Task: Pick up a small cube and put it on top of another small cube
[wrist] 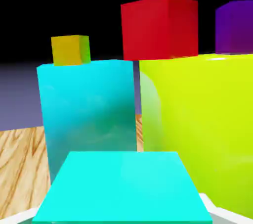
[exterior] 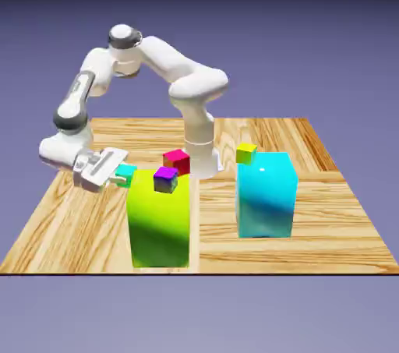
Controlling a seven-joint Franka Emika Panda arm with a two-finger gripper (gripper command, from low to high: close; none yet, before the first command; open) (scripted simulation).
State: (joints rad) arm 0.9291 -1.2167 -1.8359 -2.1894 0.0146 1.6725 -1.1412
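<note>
The small teal cube (wrist: 123, 186) was seen filling the bottom of the hand view, its flat top face large and bright, its lower edge cut off by the frame. Only slivers of the grey fingertips (wrist: 217, 210) were made out at its two sides, the rest being hidden behind it. The gripper (exterior: 118, 175) was pressed shut on that cube, which was held clear of the table (exterior: 70, 227) just off the upper left face of the lime-green block (exterior: 160, 223), as shown in the exterior view, where little more than a teal corner was left showing between the fingers.

Beyond it, the lime-green block was found standing near the table's front edge, glossy and tall, its right side cut off in the hand view. On its top a small purple cube (exterior: 165, 179) was seen near the front, and a small red cube (exterior: 177, 161) further back; the purple one was cropped at the hand view's right edge.

The big cyan block (exterior: 266, 195) was placed well apart, toward the exterior view's right, with a small yellow-green cube (exterior: 246, 153) perched on its far left corner. The arm's base was partly hidden behind the lime-green block.
</note>
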